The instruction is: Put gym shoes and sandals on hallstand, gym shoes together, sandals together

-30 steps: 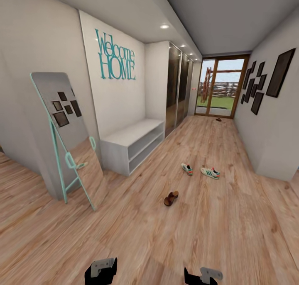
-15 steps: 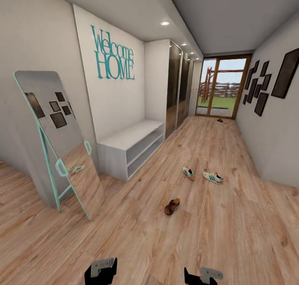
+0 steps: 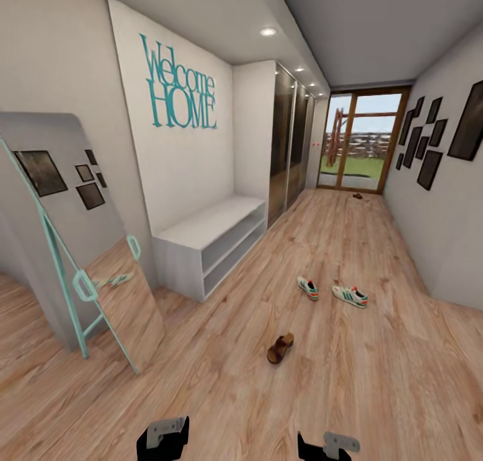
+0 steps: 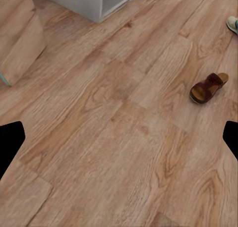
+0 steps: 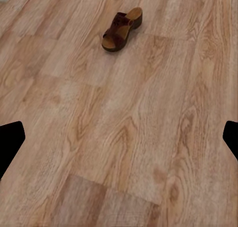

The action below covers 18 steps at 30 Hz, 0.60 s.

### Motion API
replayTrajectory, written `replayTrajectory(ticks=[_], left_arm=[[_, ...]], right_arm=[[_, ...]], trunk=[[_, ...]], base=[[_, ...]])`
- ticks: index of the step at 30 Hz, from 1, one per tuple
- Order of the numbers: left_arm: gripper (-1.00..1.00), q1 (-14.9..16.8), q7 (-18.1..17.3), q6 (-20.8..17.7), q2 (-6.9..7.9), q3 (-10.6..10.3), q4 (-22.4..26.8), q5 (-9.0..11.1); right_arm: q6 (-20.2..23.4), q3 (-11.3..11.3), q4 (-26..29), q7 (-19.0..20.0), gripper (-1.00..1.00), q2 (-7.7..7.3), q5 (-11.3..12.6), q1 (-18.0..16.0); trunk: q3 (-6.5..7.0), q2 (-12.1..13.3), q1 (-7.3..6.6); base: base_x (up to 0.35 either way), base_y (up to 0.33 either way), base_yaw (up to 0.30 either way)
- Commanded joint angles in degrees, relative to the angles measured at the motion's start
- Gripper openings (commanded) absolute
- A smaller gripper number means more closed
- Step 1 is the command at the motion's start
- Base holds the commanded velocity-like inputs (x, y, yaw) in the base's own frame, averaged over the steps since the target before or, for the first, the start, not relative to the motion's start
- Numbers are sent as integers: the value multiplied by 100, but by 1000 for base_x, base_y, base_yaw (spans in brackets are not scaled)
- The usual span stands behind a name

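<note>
Ahead of the wide-open, empty right gripper (image 3: 329, 445) on the brown wood-plank floor (image 3: 376, 380), the dark maroon slip-on sandal (image 3: 280, 347) lies long axis angled away, nearer that arm than the likewise open left gripper (image 3: 163, 441), grey shoe rack (image 3: 208, 236) beyond.

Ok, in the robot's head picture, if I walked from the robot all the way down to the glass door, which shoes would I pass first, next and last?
brown sandal → the two gym shoes, about level with each other → second sandal, tiny, just before the glass door.
</note>
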State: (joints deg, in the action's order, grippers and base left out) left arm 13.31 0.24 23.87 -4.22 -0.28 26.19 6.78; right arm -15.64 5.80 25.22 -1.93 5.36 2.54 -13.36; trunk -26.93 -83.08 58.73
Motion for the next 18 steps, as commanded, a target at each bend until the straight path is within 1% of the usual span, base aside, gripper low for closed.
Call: replayTrajectory(ticks=[1,8,13,18], left_arm=[[100,-1,0,1,0,0,0,-2],[100,0,-1,2,0,1,0,-10],[100,1,1,3,0,0,0,-17],[100,1,2,3,0,1,0,-22]], right_arm=[[0,0,0,0,100,0,0,0],[0,0,0,0,100,0,1,0],[0,0,0,0,100,0,0,0],[0,2,0,0,100,0,1,0]], trunk=[[0,0,0],[0,0,0],[0,0,0],[0,0,0]], base=[[193,-1,0],[122,0,0],[47,0,-4],[22,0,-89]])
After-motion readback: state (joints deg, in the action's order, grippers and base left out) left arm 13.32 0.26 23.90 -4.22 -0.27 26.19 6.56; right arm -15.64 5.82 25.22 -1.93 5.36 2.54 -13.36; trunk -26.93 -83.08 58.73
